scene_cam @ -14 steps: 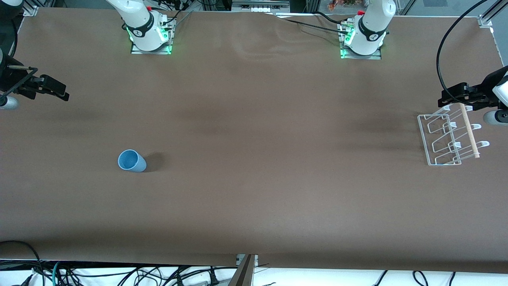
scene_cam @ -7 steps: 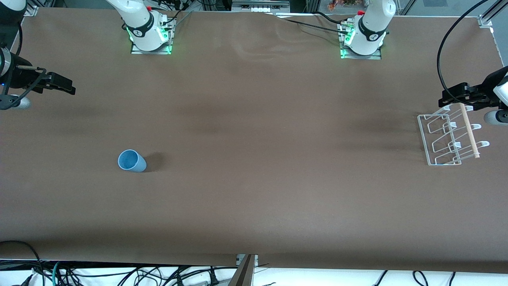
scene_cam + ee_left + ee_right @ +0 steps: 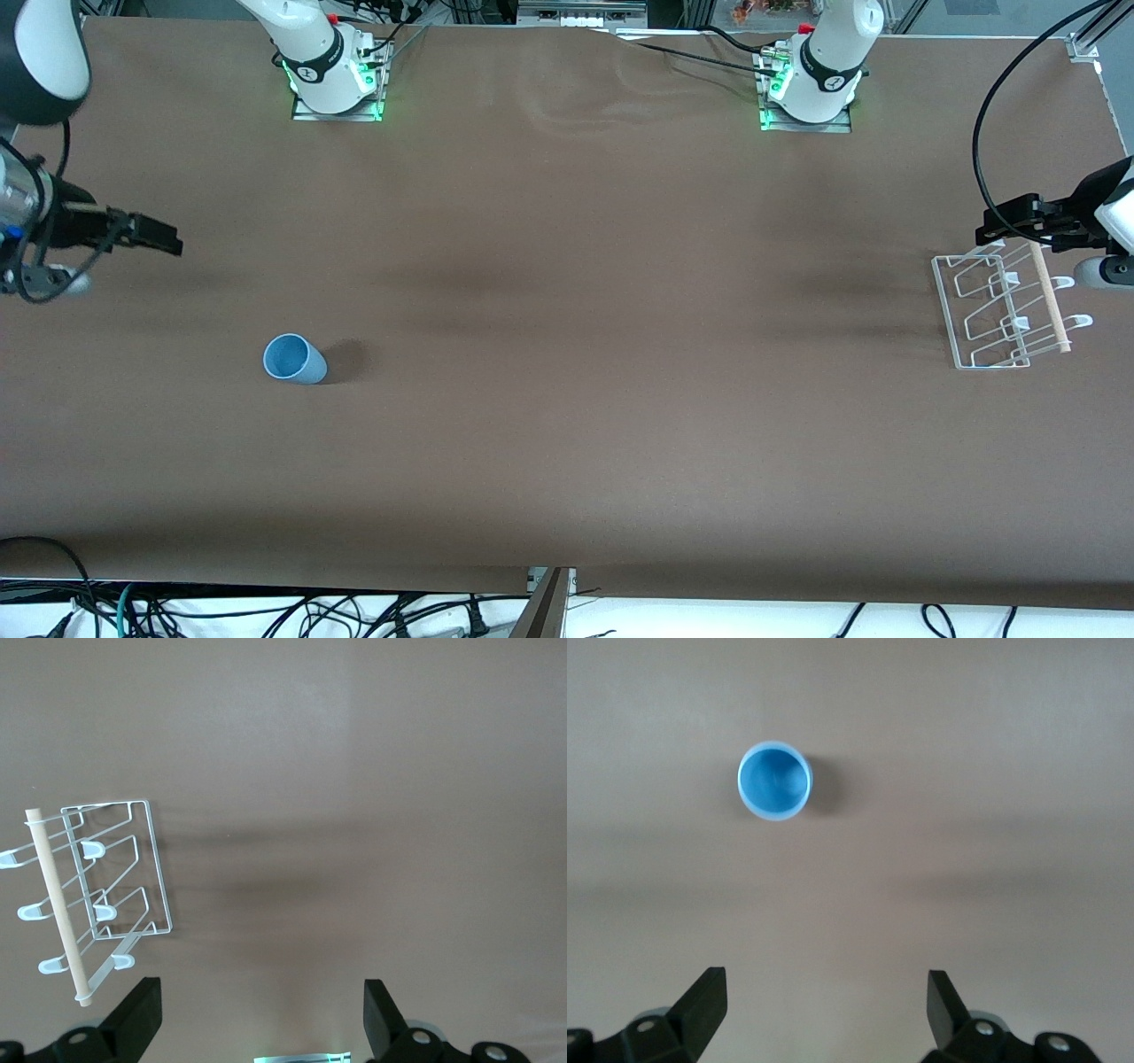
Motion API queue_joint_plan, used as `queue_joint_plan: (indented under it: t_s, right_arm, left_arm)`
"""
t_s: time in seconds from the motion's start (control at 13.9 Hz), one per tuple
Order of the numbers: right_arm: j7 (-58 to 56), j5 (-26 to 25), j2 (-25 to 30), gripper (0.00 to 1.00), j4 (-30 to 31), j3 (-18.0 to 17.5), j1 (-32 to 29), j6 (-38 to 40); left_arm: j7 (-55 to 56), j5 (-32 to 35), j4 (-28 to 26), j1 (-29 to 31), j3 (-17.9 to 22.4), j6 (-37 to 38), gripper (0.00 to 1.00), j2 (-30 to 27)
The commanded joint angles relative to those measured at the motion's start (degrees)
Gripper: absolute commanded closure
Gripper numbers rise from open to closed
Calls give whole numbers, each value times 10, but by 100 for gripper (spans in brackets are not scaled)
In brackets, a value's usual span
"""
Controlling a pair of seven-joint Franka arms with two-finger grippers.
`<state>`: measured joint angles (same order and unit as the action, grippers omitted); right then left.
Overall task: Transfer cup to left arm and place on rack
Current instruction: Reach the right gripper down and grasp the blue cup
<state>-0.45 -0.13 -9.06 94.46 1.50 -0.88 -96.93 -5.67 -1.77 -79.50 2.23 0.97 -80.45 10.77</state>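
Front view: the light-blue cup (image 3: 294, 360) stands upright on the brown table (image 3: 567, 425) toward the right arm's end, well apart from the white wire rack (image 3: 1001, 310) at the left arm's end. The right gripper (image 3: 164, 241) hangs above bare table, likely starting its approach.

Left wrist view: the left gripper (image 3: 257, 1014), fingers spread, waits near the rack, handy for the handover.

Right wrist view: fingers spread wide, empty, the cup ahead.

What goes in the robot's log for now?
cup: upright on table | rack: empty | right gripper: open, empty | left gripper: open, over rack
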Motion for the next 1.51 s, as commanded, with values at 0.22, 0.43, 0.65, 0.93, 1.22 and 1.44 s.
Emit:
queue_joint_plan:
  t_s: [0.22, 0.43, 0.65, 0.93, 1.22, 1.44]
  right_arm:
    - [-2, 7, -90, 0, -7, -6, 19, -106]
    - [3, 7, -116, 1, 35, -6, 24, -170]
    - [4, 10, -149, 2, 39, -5, 23, -204]
    - [5, 11, -186, 10, 44, -6, 26, -241]
    - [2, 11, -223, 28, 44, -6, 25, -266]
    - [4, 11, -236, 75, 42, -8, 27, -271]
  left_arm:
    - [2, 14, 35, -1, -2, 16, 0, 28]
    - [1, 14, 35, -4, -2, 15, 0, 29]
    - [-1, 14, 35, -6, -6, 13, 0, 32]
    - [-2, 14, 32, -7, -8, 12, 0, 33]
    - [-11, 3, 28, -6, -8, 12, 0, 33]
    - [-148, -38, 23, 5, -5, 7, 0, 44]
